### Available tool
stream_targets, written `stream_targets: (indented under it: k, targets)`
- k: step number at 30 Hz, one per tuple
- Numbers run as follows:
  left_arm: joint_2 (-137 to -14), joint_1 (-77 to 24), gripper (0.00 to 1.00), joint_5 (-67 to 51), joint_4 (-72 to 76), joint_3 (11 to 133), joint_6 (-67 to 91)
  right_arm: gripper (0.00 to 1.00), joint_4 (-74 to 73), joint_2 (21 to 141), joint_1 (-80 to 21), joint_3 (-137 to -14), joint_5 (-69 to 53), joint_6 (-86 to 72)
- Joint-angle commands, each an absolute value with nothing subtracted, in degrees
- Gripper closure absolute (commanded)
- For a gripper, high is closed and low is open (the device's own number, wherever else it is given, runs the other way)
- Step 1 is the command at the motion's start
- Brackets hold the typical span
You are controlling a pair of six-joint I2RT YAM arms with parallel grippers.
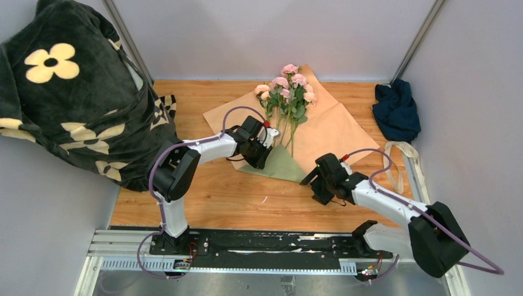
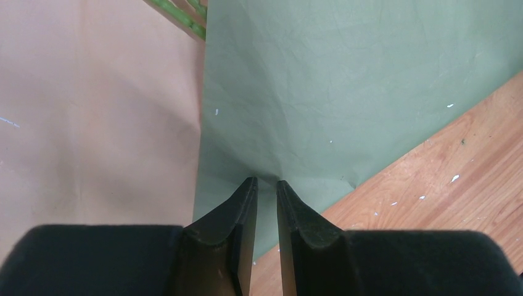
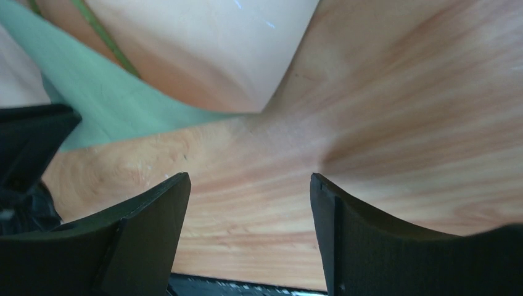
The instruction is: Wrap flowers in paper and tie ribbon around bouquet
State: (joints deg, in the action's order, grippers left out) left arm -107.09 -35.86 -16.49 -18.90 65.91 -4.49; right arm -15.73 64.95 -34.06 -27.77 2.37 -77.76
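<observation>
L claw (image 2: 265, 182) part open at folded-over green corner of paper (image 2: 345, 80); flowers (image 1: 287, 89) lie on its tan face. R claw (image 3: 250, 180) spread above surface (image 3: 401, 123), near paper edge.

Blanket (image 1: 74, 92) blocks left; table (image 1: 234, 200) open before the paper (image 1: 333, 129).

One camera looks down from behind the arms over the whole table (image 1: 216, 197). Both wrist cameras hang close; each sees the green fold of the paper (image 2: 345, 92), twelve o'clock left, ten o'clock right.
</observation>
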Motion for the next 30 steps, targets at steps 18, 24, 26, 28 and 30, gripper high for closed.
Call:
stream_targets:
  k: [18,24,26,28,30]
  targets:
    - [-109.1,-36.5,0.73,-16.9,-24.3,62.8,-4.0,0.66,-8.1,76.4,-32.2,-24.6,10.4,-86.8]
    - [-108.4,-36.5,0.73,-16.7,-24.9,63.5,-4.2,1.0,-9.1,75.8,-31.4,-24.5,12.3,-83.0]
    - [-106.4,-36.6,0.72,-18.2,-26.6,64.8,-4.2,1.0,-11.6,75.9,-31.4,-27.4,13.6,-78.1]
    - [-103.2,-36.7,0.69,-19.9,-27.3,66.8,-4.6,1.0,-14.6,76.3,-31.5,-30.6,14.4,-74.5]
    - [-100.6,-37.2,0.67,-20.8,-28.3,69.1,-5.6,1.0,-15.6,76.1,-31.5,-32.2,14.6,-72.3]
